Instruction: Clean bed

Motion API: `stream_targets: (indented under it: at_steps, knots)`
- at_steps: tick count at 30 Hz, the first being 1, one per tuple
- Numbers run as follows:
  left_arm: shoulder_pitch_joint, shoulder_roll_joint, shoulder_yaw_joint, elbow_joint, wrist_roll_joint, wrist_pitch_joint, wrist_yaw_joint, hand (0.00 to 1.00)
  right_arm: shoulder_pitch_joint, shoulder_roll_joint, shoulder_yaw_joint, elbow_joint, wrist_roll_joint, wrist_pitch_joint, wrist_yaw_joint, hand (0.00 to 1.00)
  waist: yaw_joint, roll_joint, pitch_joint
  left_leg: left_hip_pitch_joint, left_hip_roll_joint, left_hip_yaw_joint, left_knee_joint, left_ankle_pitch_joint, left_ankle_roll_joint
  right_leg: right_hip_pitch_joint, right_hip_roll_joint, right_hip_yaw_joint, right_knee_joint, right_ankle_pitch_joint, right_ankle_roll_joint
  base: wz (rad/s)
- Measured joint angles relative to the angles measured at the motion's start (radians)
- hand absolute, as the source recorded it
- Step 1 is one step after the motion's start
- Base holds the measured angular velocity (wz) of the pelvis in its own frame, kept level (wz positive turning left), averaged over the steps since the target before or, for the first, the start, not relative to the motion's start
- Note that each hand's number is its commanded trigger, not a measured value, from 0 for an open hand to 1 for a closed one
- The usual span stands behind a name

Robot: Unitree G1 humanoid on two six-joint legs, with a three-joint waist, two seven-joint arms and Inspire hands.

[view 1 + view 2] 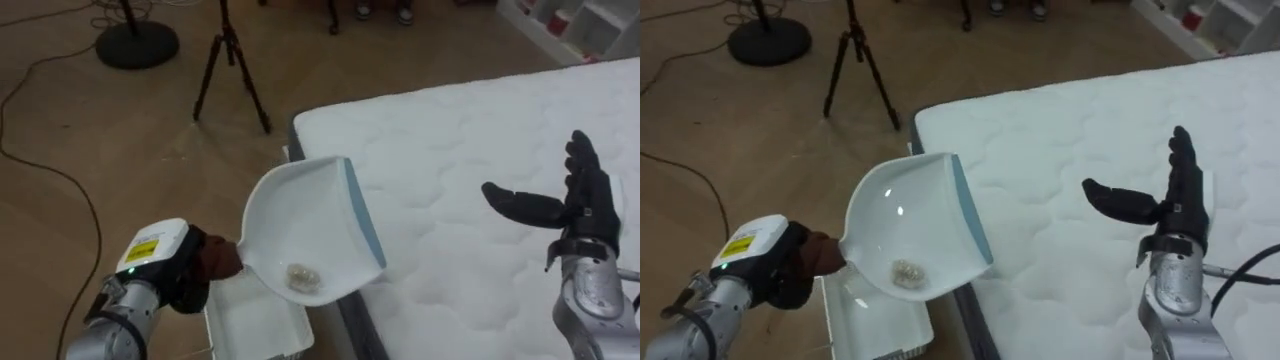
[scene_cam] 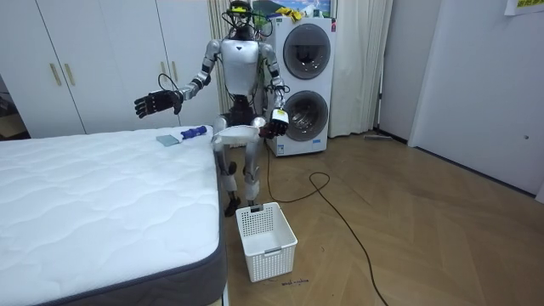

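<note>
My left hand (image 1: 190,270) is shut on the brown handle of a white dustpan (image 1: 300,225) with a blue lip, held level off the bed's corner. A small crumpled scrap (image 1: 302,278) lies in the pan near the handle. The white quilted mattress (image 1: 450,200) stretches to my right. Above it my right hand (image 1: 585,205) is open, fingers straight and holding nothing. In the room view I stand at the bed's far corner, and a blue-handled brush (image 2: 183,136) lies on the mattress (image 2: 93,195) beside me.
A white basket (image 1: 255,320) stands on the floor right under the dustpan, against the bed's side. A black tripod (image 1: 230,65) and a round stand base (image 1: 137,42) stand on the wooden floor ahead. Washing machines (image 2: 304,85) are behind me.
</note>
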Motion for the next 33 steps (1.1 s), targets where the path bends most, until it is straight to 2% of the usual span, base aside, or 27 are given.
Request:
stream_targets:
  at_steps: [1,2,3,4,5,6,8,10,12,14,16,18,19,20,21,22,24,26,27,28,29,33]
  knots:
    - [0.0,-0.005,-0.005,0.002,-0.001,-0.002,-0.003,1.0,0.008,0.006,-0.004,0.002,-0.002,0.0,-0.01,0.0,-0.027,0.011,0.0003,-0.034,0.091,0.188,0.041,-0.033,0.005,-0.008,-0.026,-0.07,0.015,-0.017,0.013,0.9]
    - [0.003,-0.008,-0.018,0.005,-0.009,-0.002,-0.009,1.0,0.017,0.017,-0.006,0.012,-0.001,0.0,-0.011,0.0,-0.027,0.011,0.0004,-0.035,0.173,0.285,0.107,-0.096,0.001,-0.018,-0.051,-0.093,0.063,-0.05,0.034,0.74]
    - [0.004,-0.011,-0.022,0.006,-0.012,-0.003,-0.012,1.0,0.022,0.021,-0.006,0.013,-0.001,0.001,-0.009,0.0,-0.025,0.017,-0.0014,-0.034,0.198,0.314,0.139,-0.13,-0.018,-0.023,-0.071,-0.104,0.096,-0.07,0.046,0.34]
    - [0.005,-0.017,-0.032,0.007,-0.012,-0.004,-0.013,1.0,0.028,0.028,-0.004,0.017,-0.001,0.002,0.003,0.0,-0.021,0.018,0.001,-0.032,0.187,0.337,0.154,-0.161,-0.021,-0.033,-0.099,-0.106,0.164,-0.102,0.067,0.2]
    - [0.01,-0.013,-0.034,0.007,-0.011,-0.004,-0.013,1.0,0.036,0.043,-0.002,0.028,-0.001,0.004,0.029,0.0,-0.007,0.002,-0.0004,-0.014,0.155,0.332,0.139,-0.16,0.001,-0.034,-0.119,-0.086,0.19,-0.113,0.076,0.22]
    - [0.011,-0.009,-0.034,0.007,-0.011,-0.005,-0.013,1.0,0.036,0.051,-0.001,0.038,0.0,0.005,0.039,0.0,-0.006,-0.006,-0.0019,-0.008,0.143,0.328,0.13,-0.157,0.008,-0.031,-0.123,-0.078,0.191,-0.114,0.079,0.31]
    - [0.011,0.006,-0.034,0.007,-0.011,-0.009,-0.013,1.0,0.035,0.062,-0.001,0.051,0.001,0.011,0.063,0.0,-0.004,-0.019,-0.0069,-0.006,0.112,0.301,0.12,-0.15,0.051,-0.027,-0.134,-0.077,0.195,-0.11,0.089,0.46]
    - [0.012,0.012,-0.034,0.006,-0.01,-0.009,-0.013,1.0,0.035,0.062,-0.001,0.067,-0.001,0.011,0.069,0.0,0.001,-0.016,-0.007,-0.002,0.099,0.281,0.122,-0.15,0.078,-0.016,-0.135,-0.077,0.198,-0.109,0.091,0.4]
    - [0.011,0.022,-0.033,0.005,-0.011,-0.01,-0.012,1.0,0.031,0.061,-0.002,0.096,-0.003,0.01,0.069,0.0,0.006,-0.01,-0.0063,-0.002,0.089,0.261,0.13,-0.157,0.089,-0.016,-0.14,-0.078,0.228,-0.107,0.092,0.41]
    - [0.009,0.028,-0.033,0.005,-0.016,-0.011,-0.012,1.0,0.028,0.061,-0.002,0.139,-0.002,0.011,0.068,0.0,0.003,-0.001,-0.0051,0.002,0.071,0.247,0.143,-0.166,0.105,-0.027,-0.167,-0.079,0.302,-0.112,0.101,0.39]
    - [0.007,0.031,-0.033,0.005,-0.033,-0.017,-0.014,1.0,0.028,0.062,0.0,0.147,-0.002,0.011,0.068,0.0,0.008,0.011,-0.0052,0.004,0.058,0.242,0.152,-0.179,0.12,-0.055,-0.189,-0.066,0.388,-0.109,0.1,0.19]
    - [-0.004,0.043,-0.034,0.005,-0.035,-0.031,-0.021,1.0,0.028,0.064,0.002,0.147,-0.004,0.011,0.069,0.0,0.007,0.015,-0.003,0.011,0.039,0.231,0.159,-0.188,0.123,-0.09,-0.215,-0.039,0.488,-0.095,0.099,0.22]
    - [-0.012,0.05,-0.035,0.005,-0.035,-0.037,-0.029,1.0,0.027,0.064,0.001,0.147,-0.005,0.011,0.07,0.0,-0.001,0.019,-0.0019,0.02,0.027,0.21,0.16,-0.195,0.133,-0.123,-0.225,-0.016,0.552,-0.071,0.09,0.4]
    - [-0.021,0.054,-0.035,0.005,-0.035,-0.039,-0.035,1.0,0.027,0.064,0.001,0.147,-0.005,0.011,0.07,0.0,-0.007,0.028,0.0027,0.028,0.025,0.191,0.159,-0.197,0.136,-0.153,-0.217,0.026,0.585,-0.059,0.089,0.38]
    - [-0.027,0.055,-0.035,0.005,-0.035,-0.04,-0.035,1.0,0.026,0.064,0.001,0.147,-0.005,0.011,0.071,0.0,-0.006,0.031,0.0027,0.028,0.025,0.187,0.157,-0.197,0.136,-0.176,-0.205,0.046,0.589,-0.061,0.092,0.33]
    - [-0.044,0.055,-0.036,0.005,-0.035,-0.04,-0.038,1.0,0.018,0.063,0.001,0.146,-0.005,0.011,0.073,0.0,-0.006,0.039,0.0072,0.028,0.025,0.175,0.156,-0.197,0.135,-0.217,-0.192,0.067,0.579,-0.077,0.095,0.34]
    - [-0.057,0.054,-0.041,0.005,-0.035,-0.041,-0.044,1.0,0.014,0.063,0.004,0.146,-0.005,0.011,0.077,0.0,-0.013,0.043,0.0062,0.033,0.025,0.158,0.152,-0.193,0.132,-0.258,-0.167,0.087,0.494,-0.084,0.095,0.4]
    - [-0.065,0.054,-0.04,0.005,-0.033,-0.04,-0.064,1.0,0.013,0.061,0.004,0.147,-0.006,0.011,0.079,0.0,-0.029,0.044,0.0039,0.042,0.019,0.123,0.15,-0.198,0.12,-0.259,-0.137,0.089,0.316,-0.064,0.085,0.44]
    - [-0.065,0.055,-0.039,0.005,-0.033,-0.04,-0.065,1.0,0.011,0.06,0.003,0.147,-0.007,0.011,0.078,0.0,-0.034,0.044,0.003,0.042,0.017,0.112,0.149,-0.2,0.116,-0.257,-0.128,0.092,0.274,-0.048,0.082,0.52]
    - [-0.066,0.056,-0.039,0.005,-0.031,-0.04,-0.071,1.0,0.011,0.059,0.002,0.147,-0.01,0.011,0.079,0.0,-0.041,0.039,-0.0006,0.043,0.006,0.091,0.143,-0.204,0.11,-0.253,-0.113,0.103,0.221,0.007,0.076,0.54]
    - [-0.065,0.053,-0.041,0.007,-0.031,-0.037,-0.078,1.0,0.011,0.054,0.001,0.147,-0.011,0.011,0.079,0.0,-0.047,0.039,-0.0031,0.048,0.004,0.077,0.133,-0.207,0.104,-0.244,-0.098,0.116,0.216,0.035,0.075,0.49]
    - [-0.071,0.071,-0.038,0.008,-0.029,-0.034,-0.088,1.0,-0.01,0.052,0.003,0.143,-0.01,0.011,0.094,0.0,-0.043,0.042,-0.0043,0.046,0.04,0.088,0.118,-0.22,0.08,-0.238,-0.082,0.089,0.202,0.018,0.054,0.16]
